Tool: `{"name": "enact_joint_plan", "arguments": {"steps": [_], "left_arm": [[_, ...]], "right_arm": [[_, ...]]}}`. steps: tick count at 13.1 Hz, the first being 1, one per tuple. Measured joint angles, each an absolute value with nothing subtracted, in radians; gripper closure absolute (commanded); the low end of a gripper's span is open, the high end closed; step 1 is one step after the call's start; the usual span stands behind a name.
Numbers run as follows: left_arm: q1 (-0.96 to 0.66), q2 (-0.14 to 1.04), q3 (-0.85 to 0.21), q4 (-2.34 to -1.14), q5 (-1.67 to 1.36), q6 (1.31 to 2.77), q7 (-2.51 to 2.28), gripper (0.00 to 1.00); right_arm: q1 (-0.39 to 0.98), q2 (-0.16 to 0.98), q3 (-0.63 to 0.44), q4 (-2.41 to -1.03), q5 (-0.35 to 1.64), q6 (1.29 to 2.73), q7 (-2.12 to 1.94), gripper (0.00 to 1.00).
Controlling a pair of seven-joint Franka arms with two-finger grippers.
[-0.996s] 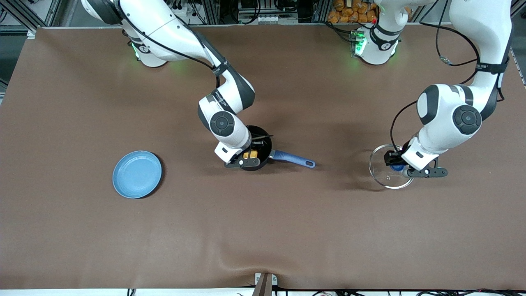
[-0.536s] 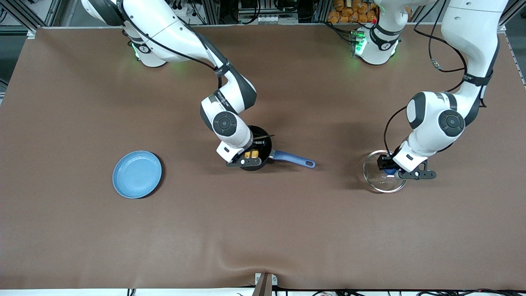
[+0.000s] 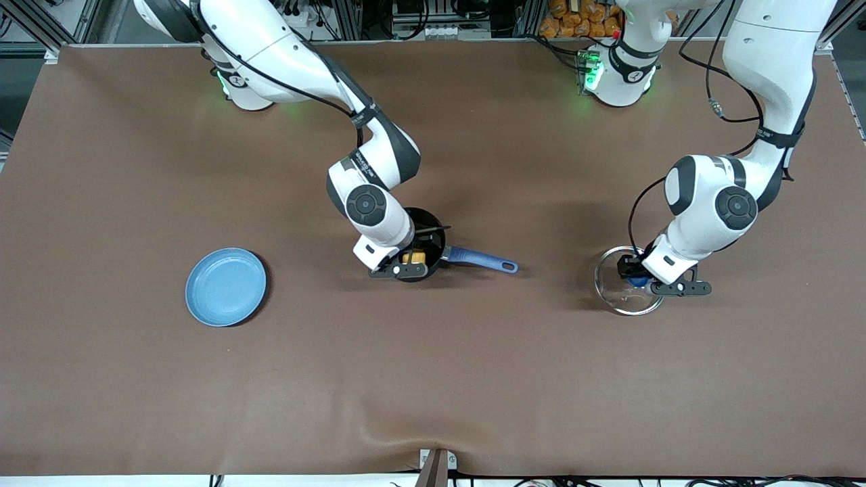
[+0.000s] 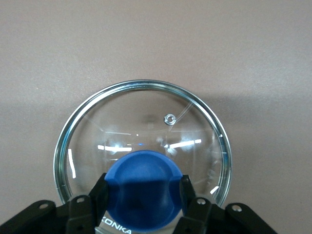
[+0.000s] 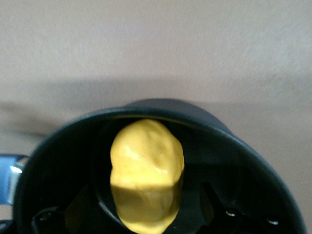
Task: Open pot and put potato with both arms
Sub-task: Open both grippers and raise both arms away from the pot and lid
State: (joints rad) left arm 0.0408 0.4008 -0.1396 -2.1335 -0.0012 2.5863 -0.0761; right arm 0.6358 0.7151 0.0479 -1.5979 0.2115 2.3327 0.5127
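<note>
The black pot point(image 3: 431, 228) with its long blue handle point(image 3: 482, 260) stands mid-table, uncovered. The yellow potato point(image 3: 413, 257) lies inside it, filling the middle of the pot point(image 5: 236, 146) in the right wrist view as a lumpy, elongated potato point(image 5: 146, 165). My right gripper point(image 3: 410, 262) reaches down into the pot, open, its fingers point(image 5: 80, 207) standing clear on either side of the potato. Toward the left arm's end of the table, my left gripper point(image 3: 634, 277) is shut on the blue knob point(image 4: 143, 178) of the clear glass lid point(image 4: 146, 109), held low and level over the table.
A flat light-blue plate point(image 3: 225, 286) lies on the brown table cover toward the right arm's end, well apart from the pot. The pot's handle points toward the lid point(image 3: 612, 292).
My right gripper has opened and let go of the potato, which now rests in the pot. My left arm has carried the lid a little toward the pot.
</note>
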Motion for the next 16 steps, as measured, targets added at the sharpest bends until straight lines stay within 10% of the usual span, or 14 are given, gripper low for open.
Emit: {"name": "enact_joint_plan", "arguments": {"steps": [8,11,16], "left_arm": [[0.056,0.415,-0.135,-2.133,-0.001,2.607,-0.055,1.00],[0.063,0.423,-0.133,-2.132,-0.001,2.623,-0.051,0.00],[0.080,0.400,-0.133,-2.090,-0.001,2.640,-0.051,0.00]], "right_arm": [[0.624,0.473,-0.132,-1.561,0.192,2.117,0.510,0.00],[0.611,0.389,-0.262,-1.561,0.181,2.063,0.428,0.00],[0.520,0.343,-0.386,-1.506,0.180,1.830,0.163,0.00]]}}
